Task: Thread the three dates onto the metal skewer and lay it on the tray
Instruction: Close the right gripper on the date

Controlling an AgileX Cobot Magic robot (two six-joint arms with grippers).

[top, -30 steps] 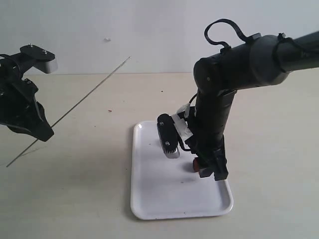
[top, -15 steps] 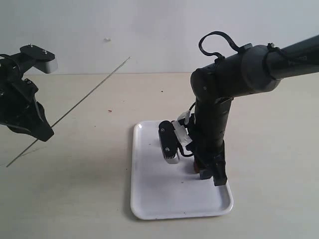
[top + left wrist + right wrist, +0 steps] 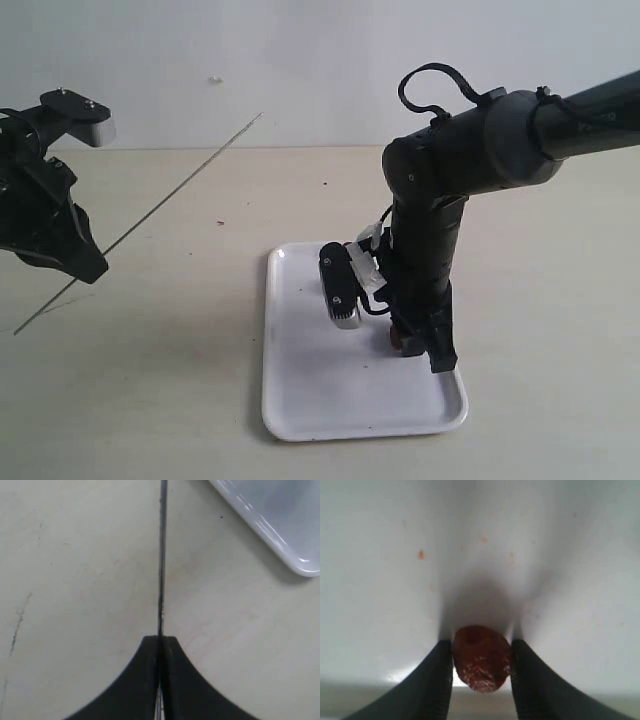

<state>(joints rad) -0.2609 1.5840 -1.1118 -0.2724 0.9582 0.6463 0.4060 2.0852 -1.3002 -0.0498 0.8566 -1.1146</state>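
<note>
The black left gripper [image 3: 88, 268] is pinching a very thin, straight grey metal skewer [image 3: 180, 180] near its lower end, with its two fingers pressed tightly together on the rod. The skewer is slanting up from the gripper toward the middle of the scene, its far tip raised above the pale beige table [image 3: 150, 400], and a short tail is sticking out below the fingers. In the left wrist view the left gripper [image 3: 160, 642] is showing no gap at all. The skewer [image 3: 161, 555] is running straight out from between the fingertips.

A flat white rectangular plastic tray with rounded corners and a low raised rim [image 3: 310, 390] is lying on the table in the right half of the scene, well apart from the skewer. One of its corners [image 3: 280, 525] is showing in the left wrist view.

The right arm is standing over the tray, pointing down, and the right gripper [image 3: 420, 345] is reaching the tray's floor in its right part. There it is clamping a small, roundish, dark reddish-brown date with a wrinkled skin [image 3: 397, 341]. In the right wrist view the date [image 3: 481, 660] is sitting on the white tray floor [image 3: 395, 580] between the black fingers of the right gripper [image 3: 481, 655], both of them touching its sides (a small dimple is showing at the date's far end). A few tiny orange specks are dotting the tray floor beyond it.
</note>
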